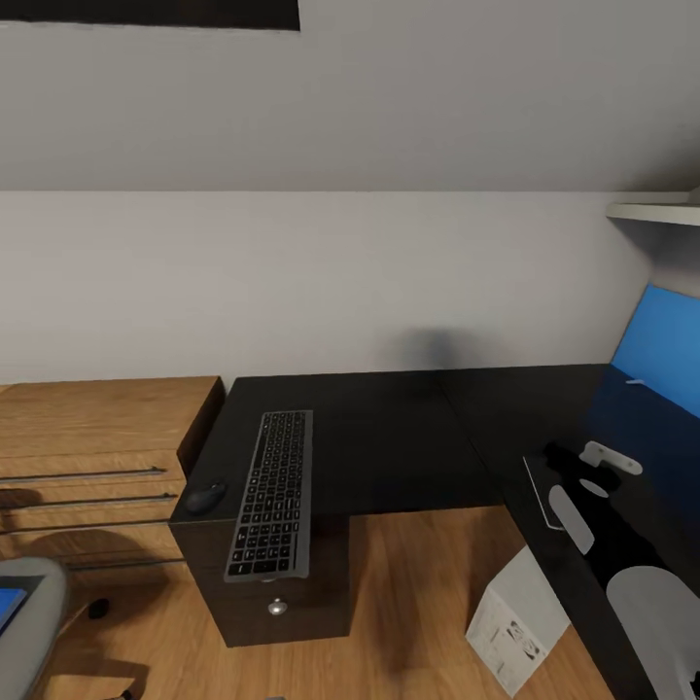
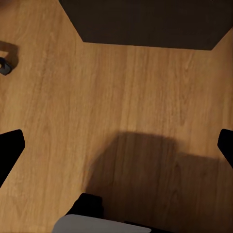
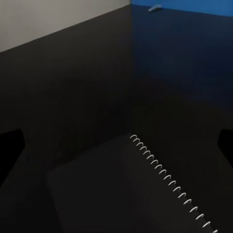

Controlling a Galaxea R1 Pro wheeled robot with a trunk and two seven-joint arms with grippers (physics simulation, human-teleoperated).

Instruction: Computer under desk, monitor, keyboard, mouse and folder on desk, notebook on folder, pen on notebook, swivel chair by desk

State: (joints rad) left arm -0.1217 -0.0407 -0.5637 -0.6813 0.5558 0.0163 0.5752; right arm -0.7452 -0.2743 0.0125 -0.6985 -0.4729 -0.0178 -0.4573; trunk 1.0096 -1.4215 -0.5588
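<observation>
Soft, even light, no visible source. Head view sharp; faint grey shadow blotch on wall [image 1: 428, 347] above table [image 1: 389, 437], whose glossy black top mirrors blue panel [image 1: 661, 345]. Left wrist view: broad soft shadow on floor [image 2: 111, 92]. Right wrist view dim, low contrast, slightly grainy.

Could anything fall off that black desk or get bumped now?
1. The keyboard sticks out past the front edge of the desk, so a nudge might tip it off.
2. The mouse sits right at the desk's corner and could roll off.
3. The right gripper hovers over the notebook, so it might shove it.
</observation>
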